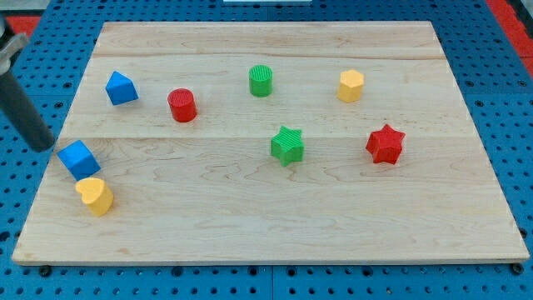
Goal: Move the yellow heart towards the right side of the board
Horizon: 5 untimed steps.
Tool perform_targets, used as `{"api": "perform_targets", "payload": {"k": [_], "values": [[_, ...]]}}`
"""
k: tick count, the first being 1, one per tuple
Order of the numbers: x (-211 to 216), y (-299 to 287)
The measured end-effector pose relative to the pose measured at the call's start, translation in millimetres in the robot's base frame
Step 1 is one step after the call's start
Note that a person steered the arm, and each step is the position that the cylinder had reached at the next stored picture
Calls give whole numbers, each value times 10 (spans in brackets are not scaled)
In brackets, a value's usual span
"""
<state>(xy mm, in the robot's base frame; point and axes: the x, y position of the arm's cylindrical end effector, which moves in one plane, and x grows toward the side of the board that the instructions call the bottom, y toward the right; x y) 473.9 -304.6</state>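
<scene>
The yellow heart (95,196) lies near the board's lower left corner. A blue cube (78,159) touches it from the upper left. My tip (42,145) is at the board's left edge, just left of the blue cube and up-left of the yellow heart, touching neither as far as I can tell. The rod rises from it to the view's top left.
On the wooden board (266,225) also lie a blue block (122,87) at upper left, a red cylinder (182,106), a green cylinder (261,81), a yellow hexagon (351,86), a green star (287,145) and a red star (385,144).
</scene>
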Motion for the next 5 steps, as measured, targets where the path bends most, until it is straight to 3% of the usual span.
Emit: {"api": "perform_targets", "payload": {"k": [1, 3, 5], "values": [[310, 16], [712, 728], [822, 1203]]}}
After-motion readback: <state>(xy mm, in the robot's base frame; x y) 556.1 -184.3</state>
